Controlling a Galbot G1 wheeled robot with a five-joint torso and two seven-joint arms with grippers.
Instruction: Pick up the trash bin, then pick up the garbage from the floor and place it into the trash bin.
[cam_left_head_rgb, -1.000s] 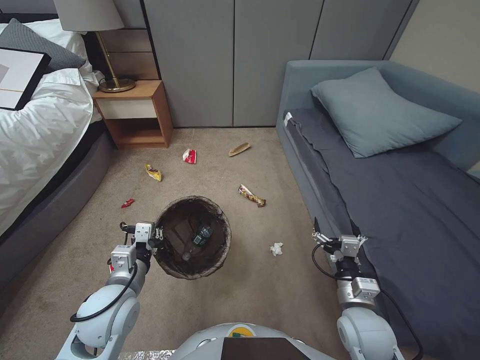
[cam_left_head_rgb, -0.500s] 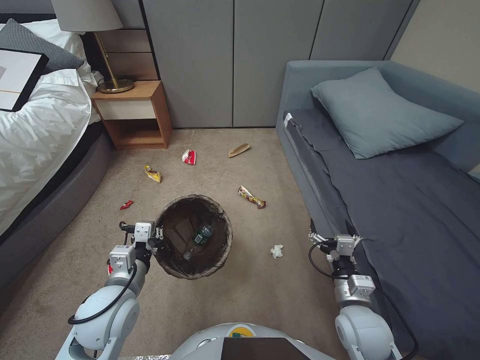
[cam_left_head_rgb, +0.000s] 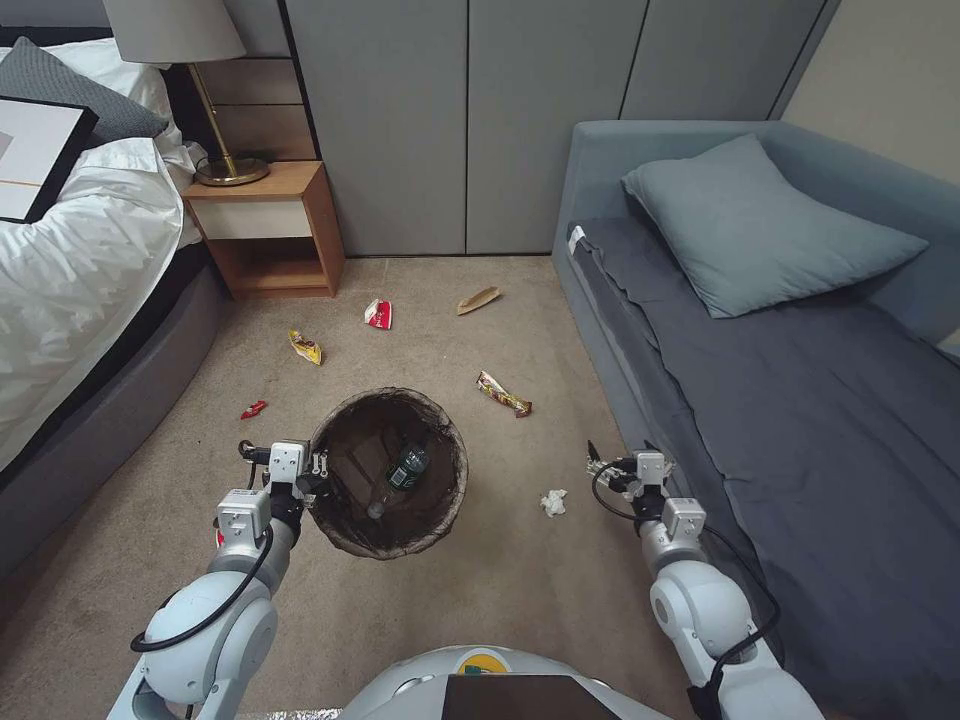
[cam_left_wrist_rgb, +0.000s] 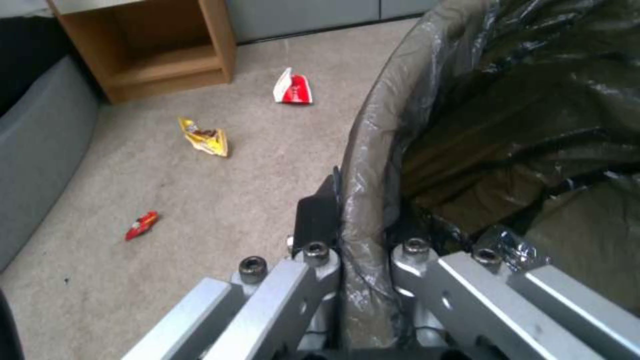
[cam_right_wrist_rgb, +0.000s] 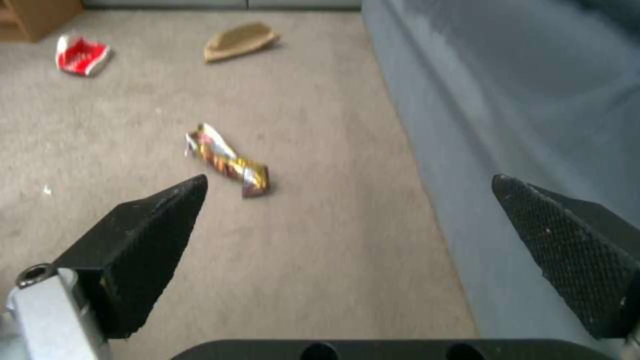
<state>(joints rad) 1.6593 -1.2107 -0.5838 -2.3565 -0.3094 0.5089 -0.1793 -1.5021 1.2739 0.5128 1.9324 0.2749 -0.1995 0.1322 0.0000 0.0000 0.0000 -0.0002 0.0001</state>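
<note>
While left pincer (cam_left_head_rgb: 318, 478) clamps trash bin (cam_left_head_rgb: 390, 472) rim, bottle (cam_left_head_rgb: 400, 475) inside, right pincer (cam_right_wrist_rgb: 347, 220) hangs wide above carpet near tissue (cam_left_head_rgb: 553, 501).

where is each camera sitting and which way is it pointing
Head view: on the head, looking forward and down at the carpet; both arms show, the left gripper shut on the trash bin, the right gripper open near the crumpled tissue.
Left wrist view: on the left wrist, facing the nightstand past its own fingers and the bin's rim.
Right wrist view: on the right wrist, facing the striped wrapper between its own fingers.
Shared: both wrist views catch the red-white carton.
</note>
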